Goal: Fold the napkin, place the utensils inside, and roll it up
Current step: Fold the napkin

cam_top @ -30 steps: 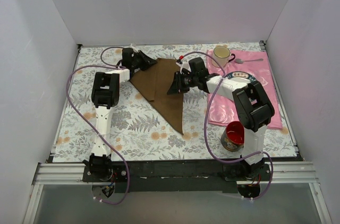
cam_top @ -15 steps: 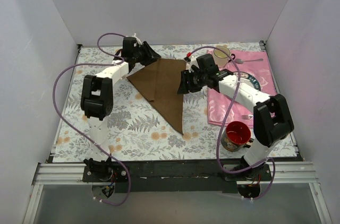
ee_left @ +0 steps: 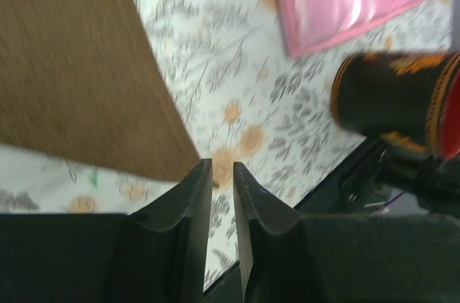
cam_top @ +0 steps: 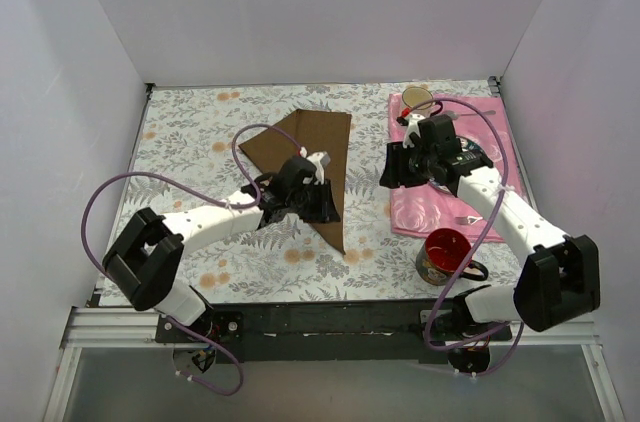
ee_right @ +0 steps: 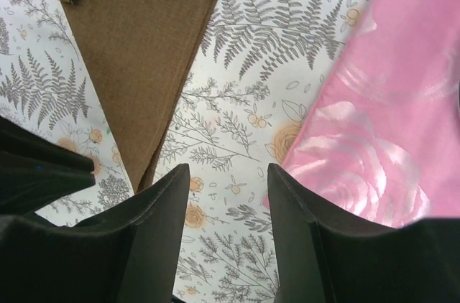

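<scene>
The brown napkin (cam_top: 305, 147) lies folded into a triangle on the floral tablecloth, its long tip pointing toward the near edge. My left gripper (cam_top: 328, 208) hovers over that lower tip, its jaws nearly together with nothing between them; the left wrist view shows the napkin (ee_left: 79, 66) ending just left of the gripper (ee_left: 222, 168). My right gripper (cam_top: 389, 170) is open and empty over the cloth between the napkin (ee_right: 136, 37) and the pink placemat (ee_right: 388, 123); the gripper (ee_right: 228, 174) touches neither. The gold-bowled spoon is hidden.
The pink placemat (cam_top: 440, 207) holds a plate (cam_top: 478, 154), mostly under my right arm. A cream cup (cam_top: 417, 99) and a silver spoon (cam_top: 470, 114) sit at its far end. A red mug (cam_top: 443, 254) stands near its front edge and also shows in the left wrist view (ee_left: 395, 98).
My left gripper left the napkin's far left corner and swung near, over the lower tip. My right gripper moved right, off the napkin's right edge toward the placemat. The napkin lies flat.
</scene>
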Tool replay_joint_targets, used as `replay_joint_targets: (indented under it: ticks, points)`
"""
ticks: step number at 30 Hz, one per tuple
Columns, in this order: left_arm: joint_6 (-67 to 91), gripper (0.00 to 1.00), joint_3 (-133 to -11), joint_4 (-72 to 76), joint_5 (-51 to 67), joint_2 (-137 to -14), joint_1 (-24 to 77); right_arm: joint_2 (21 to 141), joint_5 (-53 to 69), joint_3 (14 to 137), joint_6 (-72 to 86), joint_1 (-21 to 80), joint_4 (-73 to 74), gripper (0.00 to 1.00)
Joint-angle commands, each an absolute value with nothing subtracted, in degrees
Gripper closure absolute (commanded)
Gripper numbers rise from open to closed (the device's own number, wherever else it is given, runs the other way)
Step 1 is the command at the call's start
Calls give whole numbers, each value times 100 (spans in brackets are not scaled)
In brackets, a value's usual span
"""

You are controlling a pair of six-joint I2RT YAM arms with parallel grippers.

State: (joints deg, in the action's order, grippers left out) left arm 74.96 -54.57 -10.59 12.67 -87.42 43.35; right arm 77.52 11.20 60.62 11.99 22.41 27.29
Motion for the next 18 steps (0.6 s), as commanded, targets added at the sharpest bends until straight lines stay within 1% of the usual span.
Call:
replay_joint_targets:
  ticks: [1, 5, 10, 18]
  points:
    - [7716, 83, -4949, -1143, 817, -8148, 4658, 7252, 1160, 5757, 1169, 2092, 2795, 44]
    - [7822, 84, -4545, -827, 966, -8226, 4825, 7032, 1239, 5555, 1204, 2083, 2725, 44]
    - [7849, 85, -4377, -405, 1160, -8350, 4834, 6996, 1362, 5528, 1283, 2083, 2681, 44]
    - [7980, 86, -4123, 359, 1415, -8964, 4834, 7031, 1424, 5467, 1309, 2083, 2610, 44]
